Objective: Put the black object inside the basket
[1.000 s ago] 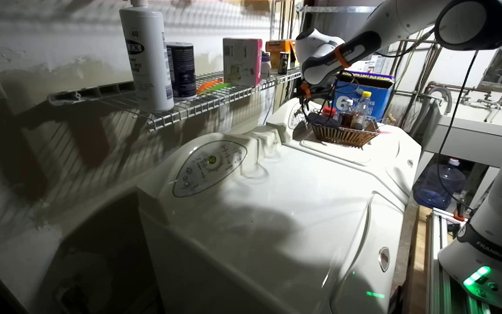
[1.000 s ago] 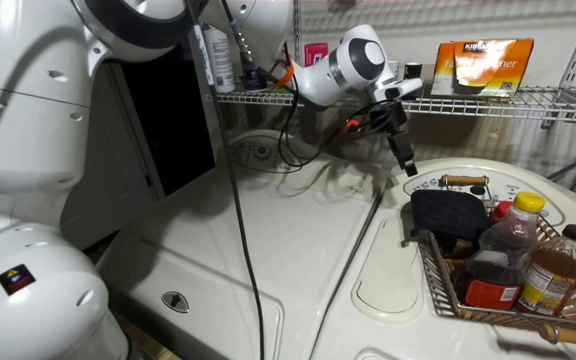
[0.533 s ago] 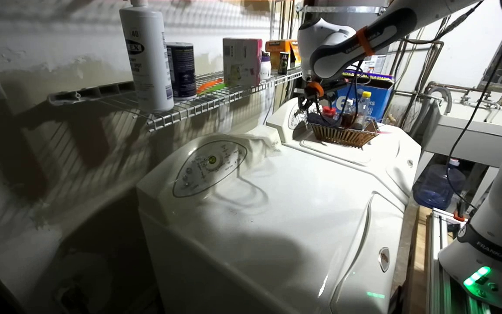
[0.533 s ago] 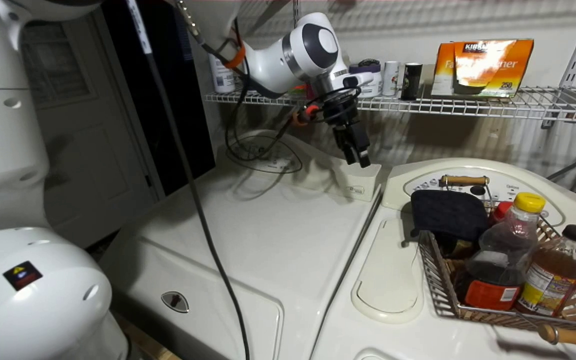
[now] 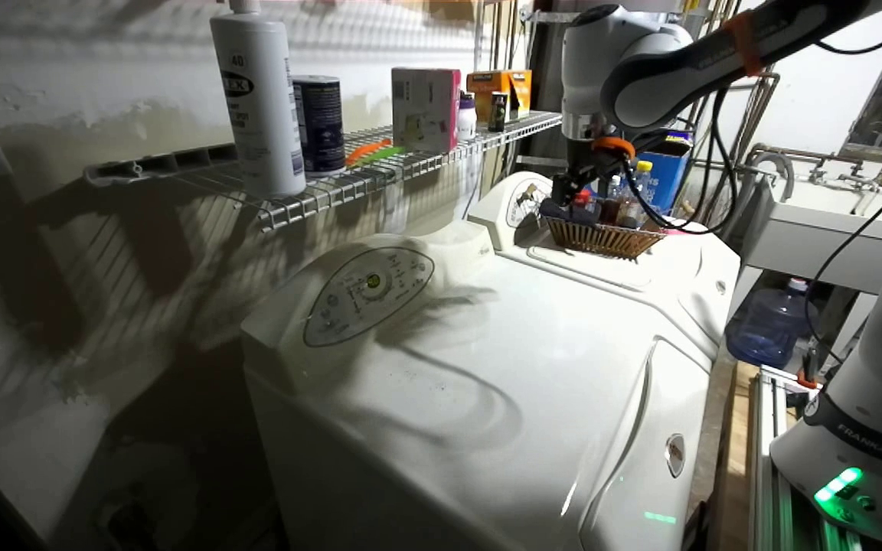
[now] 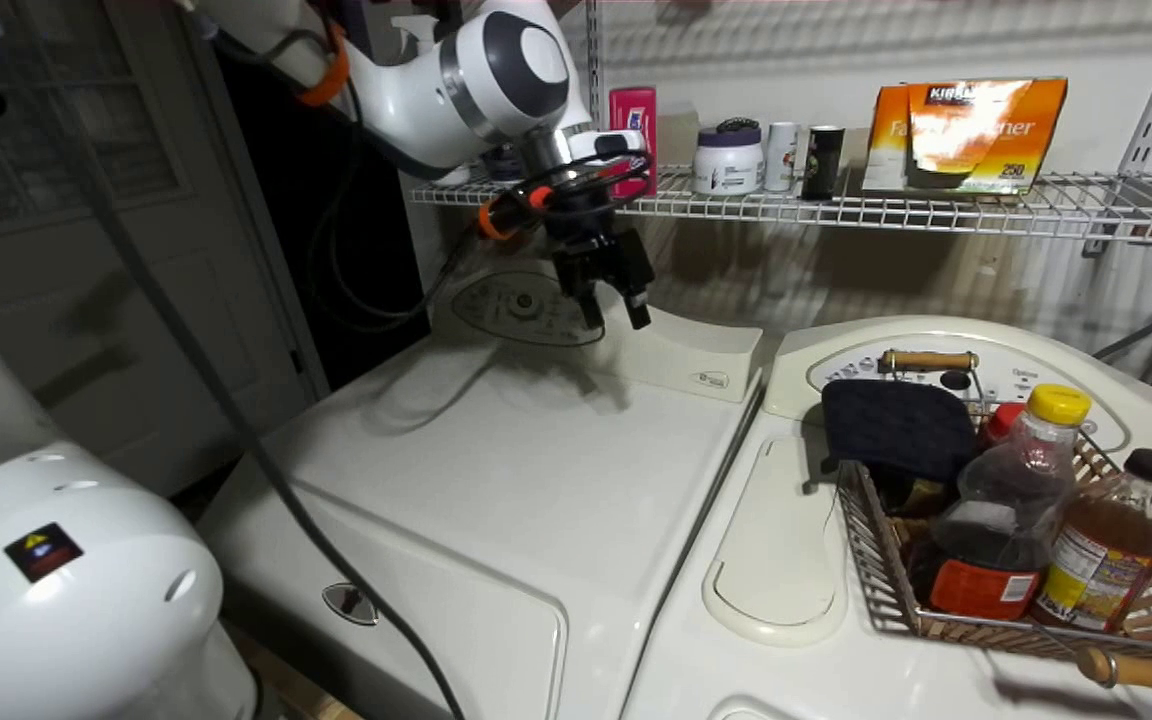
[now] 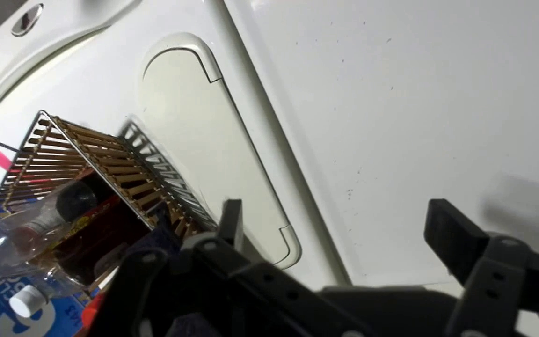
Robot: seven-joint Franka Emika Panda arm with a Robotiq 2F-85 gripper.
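Note:
The black object [image 6: 898,425] lies at the back-left end of the brown slatted basket [image 6: 876,545] in an exterior view, above rim height, with its outer edge at or over the rim. It shows as a dark piece [image 5: 580,213] on the basket [image 5: 602,239] in an exterior view too. In the wrist view the basket [image 7: 131,175] is at left, and the black object is mostly hidden behind a finger. My gripper [image 6: 616,312] is open and empty, away from the black object, above the neighbouring white machine. Its spread fingers [image 7: 337,213] show in the wrist view.
The basket holds a yellow-capped bottle [image 6: 1001,530], a black-capped bottle [image 6: 1106,550] and a red-capped one [image 6: 1002,422]. A wire shelf [image 6: 996,210] with an orange box [image 6: 966,135] and jars runs behind. A blue box [image 5: 663,180] stands beyond the basket.
My gripper has moved away from the basket, over the neighbouring machine, and turned so both fingers show apart. The black object and the basket have not moved.

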